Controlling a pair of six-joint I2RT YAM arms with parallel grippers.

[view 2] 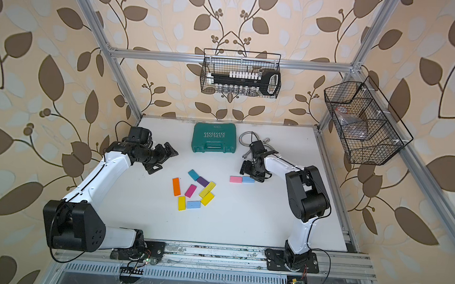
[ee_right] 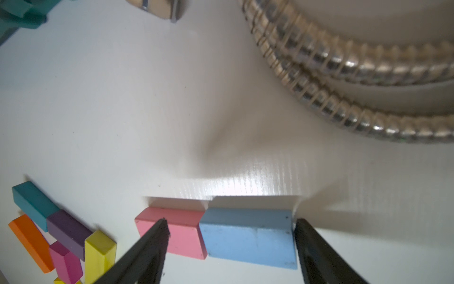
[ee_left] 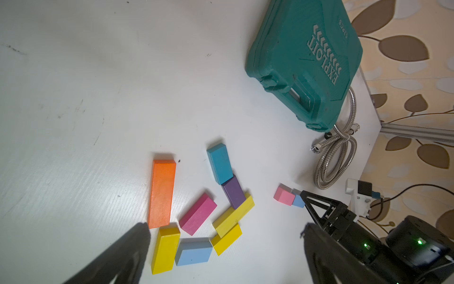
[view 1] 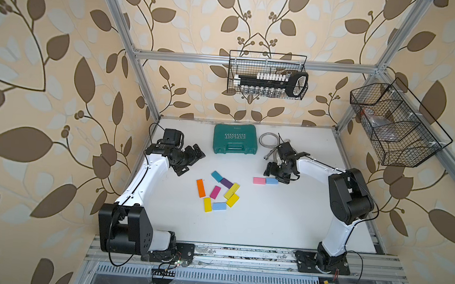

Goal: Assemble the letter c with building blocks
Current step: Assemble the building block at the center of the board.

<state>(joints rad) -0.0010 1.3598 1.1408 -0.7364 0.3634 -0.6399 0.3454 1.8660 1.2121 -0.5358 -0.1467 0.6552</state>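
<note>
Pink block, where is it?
In both top views the pink block sits on the robot's right side, touching a light blue block, apart from the other blocks.

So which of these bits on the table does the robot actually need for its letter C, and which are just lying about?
Needed:
pink block and light blue block, by the right gripper
eight loose blocks mid-table

Just lying about:
green tool case
metal hose
back wire basket
side wire basket
</note>
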